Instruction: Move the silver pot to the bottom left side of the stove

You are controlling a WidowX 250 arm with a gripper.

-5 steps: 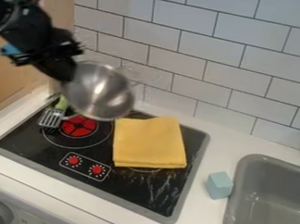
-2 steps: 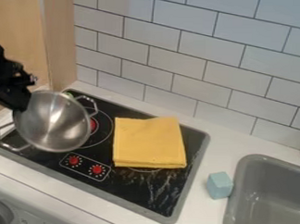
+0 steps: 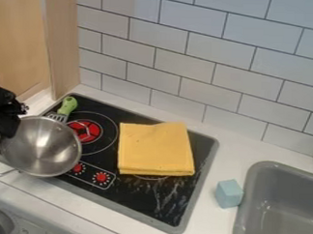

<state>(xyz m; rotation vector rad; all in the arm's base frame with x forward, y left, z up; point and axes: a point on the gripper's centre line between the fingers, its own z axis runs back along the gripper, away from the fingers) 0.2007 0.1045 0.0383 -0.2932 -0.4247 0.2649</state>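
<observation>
My claw (image 3: 10,127) was found at the lower left of the stove (image 3: 140,198), closed on the upper left rim of the silver pot (image 3: 42,149); the exact gap between its tips could not be made out. The pot was located over the stove's lower left corner, partly beyond its frame, with its mouth turned toward the camera. One of its loop handles reached out over the counter (image 3: 119,230) to the lower left of the stove, the other over the red burner (image 3: 91,128) on the stove's left side. Whether the pot's base touched the surface I could not determine. A spatula (image 3: 68,105) with a green handle and slotted head lay at the stove's upper left corner. A folded yellow cloth (image 3: 156,149) lay across the stove's middle and right. Two red control marks (image 3: 101,177) were noted near the stove's front edge, and the black top bore whitish smears toward its lower right. To the right of the stove, a pale blue block (image 3: 228,193) sat on the white counter, just beside the grey sink (image 3: 281,215). Behind the stove rose a wall of pale tiles (image 3: 187,50) with dark joints; a wooden panel (image 3: 20,41) stood beyond its upper left corner.
</observation>
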